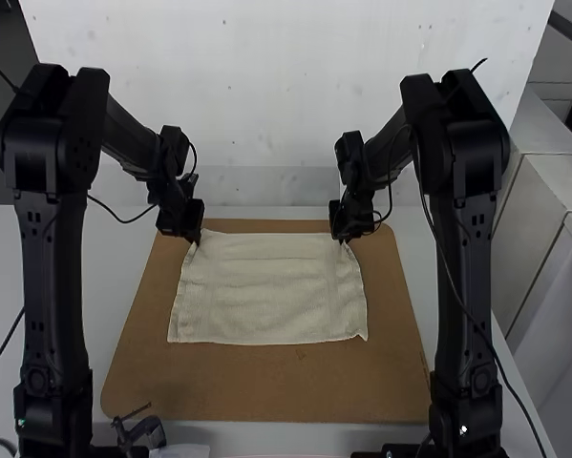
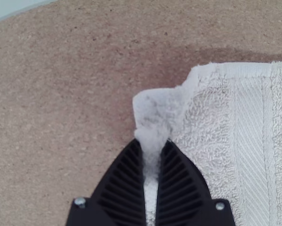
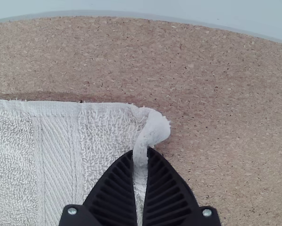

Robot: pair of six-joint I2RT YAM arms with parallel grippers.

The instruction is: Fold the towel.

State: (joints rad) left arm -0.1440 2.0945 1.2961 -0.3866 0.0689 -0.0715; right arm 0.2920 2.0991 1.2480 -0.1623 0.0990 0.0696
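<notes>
Left arm: The black left arm (image 1: pixel 52 286) stands at the left and bends in over the far left part of the board.
Small black thing: It sits by the board's near left corner (image 1: pixel 142 431); it may be a clamp, but it is too small and dark to be sure.
Left gripper: The left gripper (image 1: pixel 196 237) is at the towel's far left corner. In the left wrist view its two black, ridged fingers (image 2: pixel 124 181) are squeezed together on a little bunch of cloth, and a white tip pokes out past them.
Board: The brown board (image 1: pixel 257 386) has round corners and lies flat on the pale tabletop (image 1: pixel 114 267).
Towel: The pale towel (image 1: pixel 266 296) lies spread on the far part of the board, wide from side to side. Its far edge is near the board's far edge, and brown board shows around its left, right and near sides. It has small wrinkles, and a woven stripe (image 2: pixel 251 141) runs down near its left side. Another stripe (image 3: pixel 58 155) runs down near its right side.
Right gripper: The right gripper (image 1: pixel 341 237) is at the towel's far right corner. In the right wrist view its black fingers (image 3: pixel 115 188) pinch a small roll of that corner, with a soft end sticking out.
Right arm: The black right arm (image 1: pixel 462 286) stands at the right and bends in over the board's far right part.
</notes>
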